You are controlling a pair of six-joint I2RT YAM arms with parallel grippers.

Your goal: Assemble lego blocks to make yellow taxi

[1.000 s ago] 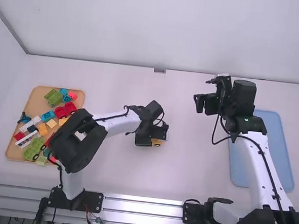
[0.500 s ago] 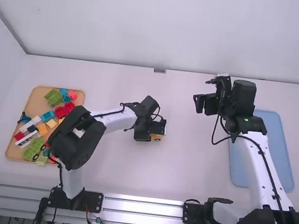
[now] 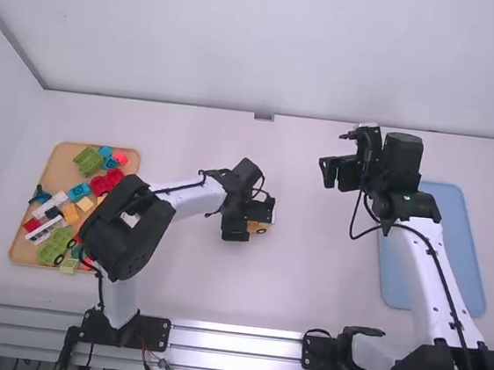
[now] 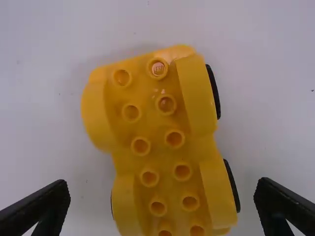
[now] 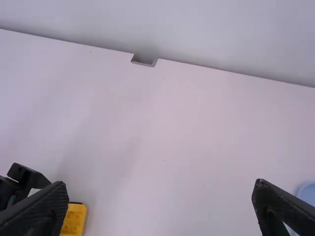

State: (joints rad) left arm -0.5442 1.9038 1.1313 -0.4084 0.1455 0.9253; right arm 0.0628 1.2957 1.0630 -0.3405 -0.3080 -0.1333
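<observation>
Yellow car base (image 3: 261, 228): on the white table (image 3: 183, 284), near mid-table, studs up. Two rows of round studs run along it, raised yellow fenders both sides, narrower at the waist. Black wheels show past the fenders. Using it as the reference from here.

Left gripper (image 3: 250, 221): right over the base, pointing down. Fingers wide, one each side of it, with a visible gap to the yellow on both sides in the left wrist view. Not gripping it. Left arm comes in from the base's left and camera side.

Right gripper (image 3: 337, 153): well apart from the base, to its right and farther from the camera. Fingers wide, nothing between them.

Wooden tray (image 3: 23, 254): well left of the base. Holds a mixed pile: green block (image 3: 89, 161) at the far end, red pieces (image 3: 110, 181) on the side toward the base, light blue block (image 3: 78, 192) and orange block (image 3: 71, 213) around the middle, white piece (image 3: 48, 207) beside those, larger green piece (image 3: 53, 247) at the camera end.

Blue tray (image 3: 396, 285): well right of the base, lying flat, partly behind the right arm's white link.

Metal rail (image 3: 239, 343): camera side of the base.
</observation>
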